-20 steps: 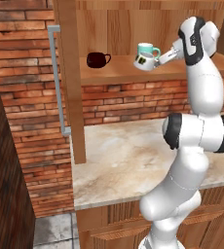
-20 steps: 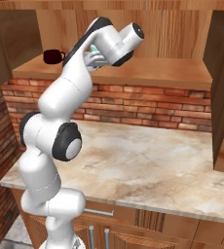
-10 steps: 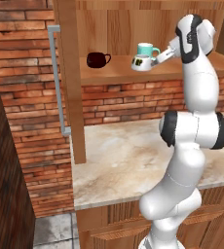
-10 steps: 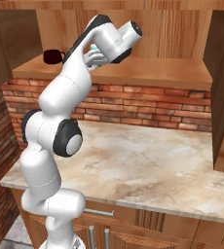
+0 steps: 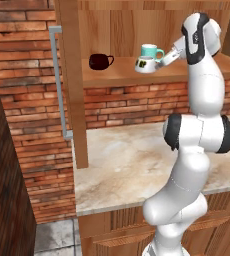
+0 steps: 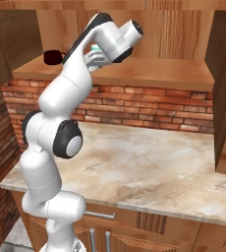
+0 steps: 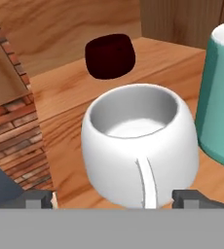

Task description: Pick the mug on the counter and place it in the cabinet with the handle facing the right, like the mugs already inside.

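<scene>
The small white mug (image 5: 145, 64) with a dark square mark sits on the cabinet shelf (image 5: 112, 77), in front of the tall teal mug (image 5: 149, 50). The maroon mug (image 5: 100, 61) stands further left. My gripper (image 5: 163, 59) reaches in from the right. In the hand view the white mug (image 7: 138, 146) is just ahead of my gripper (image 7: 113, 198), with its handle (image 7: 148, 185) turned towards the hand. The fingertips (image 7: 38, 198) stand wide apart either side of the handle, open and not pressing it. The teal mug (image 7: 221, 92) is at its right, the maroon mug (image 7: 110, 54) behind.
The cabinet door's grey bar handle (image 5: 57, 80) hangs at the left, next to a wooden post. Below lies the beige marbled counter (image 5: 132, 160) with a brick wall (image 5: 127, 105) behind. A wooden cabinet side (image 6: 225, 88) closes the right.
The white mug has moved slightly left and down onto the shelf beside the teal mug, and the arm's upper links have shifted with it.
</scene>
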Robot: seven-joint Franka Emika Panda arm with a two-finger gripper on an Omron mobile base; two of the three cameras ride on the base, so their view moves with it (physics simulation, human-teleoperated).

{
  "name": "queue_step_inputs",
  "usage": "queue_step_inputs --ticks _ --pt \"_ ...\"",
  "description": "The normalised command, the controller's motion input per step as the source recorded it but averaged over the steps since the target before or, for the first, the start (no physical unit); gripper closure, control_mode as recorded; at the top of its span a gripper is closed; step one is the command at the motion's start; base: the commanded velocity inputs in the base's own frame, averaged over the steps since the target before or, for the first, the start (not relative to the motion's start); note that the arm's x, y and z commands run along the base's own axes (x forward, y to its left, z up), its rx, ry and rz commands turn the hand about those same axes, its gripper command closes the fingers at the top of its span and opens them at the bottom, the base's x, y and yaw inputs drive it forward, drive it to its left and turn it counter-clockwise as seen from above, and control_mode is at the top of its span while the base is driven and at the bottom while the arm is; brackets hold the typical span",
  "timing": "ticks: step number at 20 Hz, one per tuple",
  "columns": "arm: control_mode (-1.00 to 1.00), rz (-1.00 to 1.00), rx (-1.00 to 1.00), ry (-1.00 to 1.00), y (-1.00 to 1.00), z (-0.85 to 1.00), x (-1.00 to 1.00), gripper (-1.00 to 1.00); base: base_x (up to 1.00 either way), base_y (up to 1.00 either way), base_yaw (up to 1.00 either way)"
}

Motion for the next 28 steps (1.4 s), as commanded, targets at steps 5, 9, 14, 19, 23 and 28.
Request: queue_step_inputs --ticks 5,9,14,19,23,28 --pt "-1.0 0.04 0.0 0.0 -0.02 0.0 -0.15 -1.0 0.0 0.0 0.0" --pt "-1.0 0.04 0.0 0.0 -0.04 -0.01 -0.1 -1.0 0.0 0.0 0.0" --pt "-1.0 0.0 0.0 -0.05 0.0 -0.27 -0.23 -1.0 0.0 0.0 0.0" --pt "-1.0 0.0 -0.01 -0.12 0.0 -0.29 -0.45 -1.0 0.0 0.0 0.0" --pt "-1.0 0.0 -0.01 -0.17 0.0 -0.15 -0.6 -1.0 0.0 0.0 0.0" --pt "-1.0 0.0 0.0 -0.19 0.0 -0.03 -0.68 -1.0 0.0 0.0 0.0"
